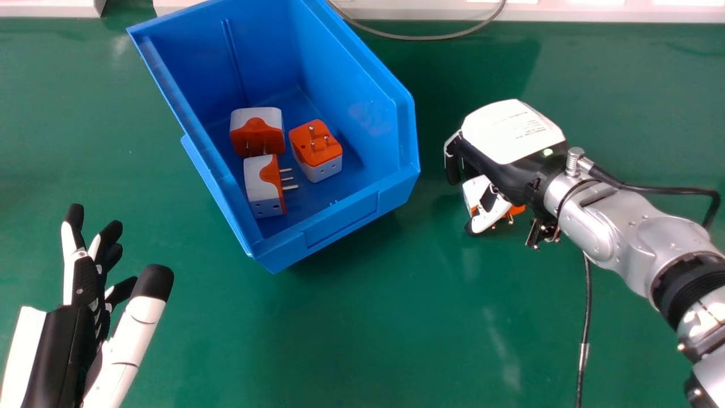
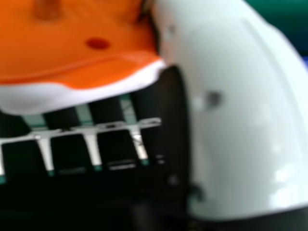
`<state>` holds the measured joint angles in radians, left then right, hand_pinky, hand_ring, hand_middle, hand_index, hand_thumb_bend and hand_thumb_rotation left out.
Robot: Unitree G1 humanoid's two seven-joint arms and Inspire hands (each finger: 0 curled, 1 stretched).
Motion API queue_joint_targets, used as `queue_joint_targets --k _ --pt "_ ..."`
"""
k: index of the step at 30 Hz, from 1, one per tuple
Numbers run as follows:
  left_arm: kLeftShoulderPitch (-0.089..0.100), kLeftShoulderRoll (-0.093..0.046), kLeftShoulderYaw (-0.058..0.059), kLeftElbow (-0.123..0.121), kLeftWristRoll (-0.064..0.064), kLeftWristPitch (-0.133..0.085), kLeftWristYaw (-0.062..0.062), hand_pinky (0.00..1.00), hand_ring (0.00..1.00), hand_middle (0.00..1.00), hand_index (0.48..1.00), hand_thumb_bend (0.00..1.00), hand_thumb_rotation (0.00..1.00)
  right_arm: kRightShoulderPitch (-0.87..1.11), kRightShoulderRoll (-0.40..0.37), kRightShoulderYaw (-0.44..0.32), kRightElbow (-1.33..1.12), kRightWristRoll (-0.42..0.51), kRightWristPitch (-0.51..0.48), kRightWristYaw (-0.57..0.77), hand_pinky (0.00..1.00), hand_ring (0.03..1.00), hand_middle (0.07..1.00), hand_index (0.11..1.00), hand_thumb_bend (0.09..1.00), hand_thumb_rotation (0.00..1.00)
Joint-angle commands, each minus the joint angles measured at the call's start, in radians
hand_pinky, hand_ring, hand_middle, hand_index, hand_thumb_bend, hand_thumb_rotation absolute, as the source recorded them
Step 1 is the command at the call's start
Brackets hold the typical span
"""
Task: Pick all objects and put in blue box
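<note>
Adapter (image 1: 475, 188) in question: it is at the centre right of the head view, partly covered by the hand above it, orange side and prongs towards the lower right. The table (image 1: 396, 334) lies under everything. The box (image 1: 342, 222) takes up the upper left and middle of the frame, its low front towards the lower centre.

The step in hand looks like the grasp of this adapter. The next move calls for a firm hold, then a lift high enough to clear the box's near wall, a carry towards the upper left and a release over the free floor inside. Whether the adapter is off the table, I cannot tell. A loose pinch could let it twist, or a low path could catch its prongs on the rim.

The right forearm (image 1: 628, 232) slants in from the lower right edge. The right hand (image 1: 510, 133) has its back up and its fingers bent downward, the thumb on the near side; the right hand view shows the adapter between thumb and fingers, so I judge it pinched. The left hand (image 1: 68, 345) is at the lower left, fingers spread and loose, thumb apart, holding nothing.

Inside the box, one adapter (image 1: 321, 157) has its prongs up, another (image 1: 262, 184) points them to the right, and a third (image 1: 257, 133) sits just above that one, prongs towards the frame's bottom.
</note>
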<state>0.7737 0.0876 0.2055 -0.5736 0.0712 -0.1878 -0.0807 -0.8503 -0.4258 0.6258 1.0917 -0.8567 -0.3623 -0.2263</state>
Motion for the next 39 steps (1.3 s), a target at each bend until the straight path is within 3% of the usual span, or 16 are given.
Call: queue_joint_targets --k 1,5,20,34,39 --pt "0.0 0.002 0.007 -0.025 0.006 -0.012 0.002 0.87 0.96 0.97 0.939 0.81 0.91 0.011 -0.023 -0.022 -0.03 0.027 -0.005 0.01 0.11 0.189 0.468 0.486 0.514 0.0" --pt "-0.006 0.001 0.006 -0.025 0.005 -0.008 0.002 0.87 0.96 0.97 0.939 0.81 0.91 0.034 -0.042 -0.048 -0.073 0.054 -0.02 0.03 0.07 0.115 0.436 0.472 0.516 0.0" --pt "-0.042 0.005 0.017 -0.006 0.003 0.01 -0.003 0.88 0.97 0.98 0.941 0.8 0.92 0.253 -0.155 -0.222 -0.454 0.191 -0.058 0.14 0.07 0.108 0.447 0.484 0.513 0.0" --pt "-0.075 0.011 0.021 0.011 0.011 0.021 -0.004 0.88 0.97 0.98 0.945 0.79 0.92 0.375 -0.164 -0.319 -0.706 0.218 -0.025 0.21 0.06 0.102 0.447 0.484 0.514 0.0" --pt "-0.091 0.01 0.018 0.024 0.015 0.024 -0.002 0.88 0.97 0.98 0.946 0.8 0.92 0.402 -0.155 -0.345 -0.821 0.237 -0.025 0.256 0.07 0.107 0.441 0.484 0.513 0.0"
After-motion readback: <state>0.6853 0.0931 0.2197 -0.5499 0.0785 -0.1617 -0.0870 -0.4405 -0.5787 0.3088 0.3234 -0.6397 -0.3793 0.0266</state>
